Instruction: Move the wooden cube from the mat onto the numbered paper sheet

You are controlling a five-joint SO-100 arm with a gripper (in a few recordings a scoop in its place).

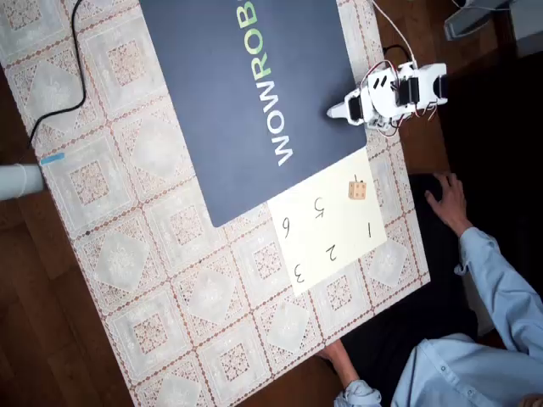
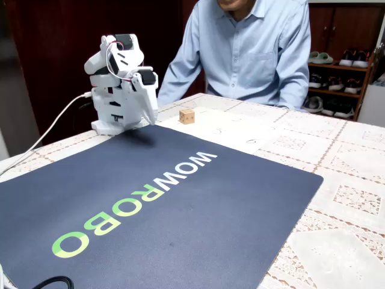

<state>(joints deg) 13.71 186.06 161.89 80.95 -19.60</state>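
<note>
Overhead view: wooden cube on numbered paper sheet — light, rigid, pinch flat opposite faces — folded arm's fingers empty, shut.

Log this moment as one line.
small tan wooden cube: on cream numbered paper sheet | white gripper: empty, over dark navy mat edge

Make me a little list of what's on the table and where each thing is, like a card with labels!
wooden cube: sitting on the numbered paper sheet, near its corner closest to the arm, cube at
numbers readable on the sheet, overhead view: 1, 2, 3, 5, 6
mat: dark navy with WOWROBO lettering, nothing resting on it; one corner overlaps the sheet
gripper: folded back, hanging over the mat's edge, holding nothing; shut
tablecloth: beige lace under everything
person: in a blue shirt, seated behind the table
task: looks done
</note>
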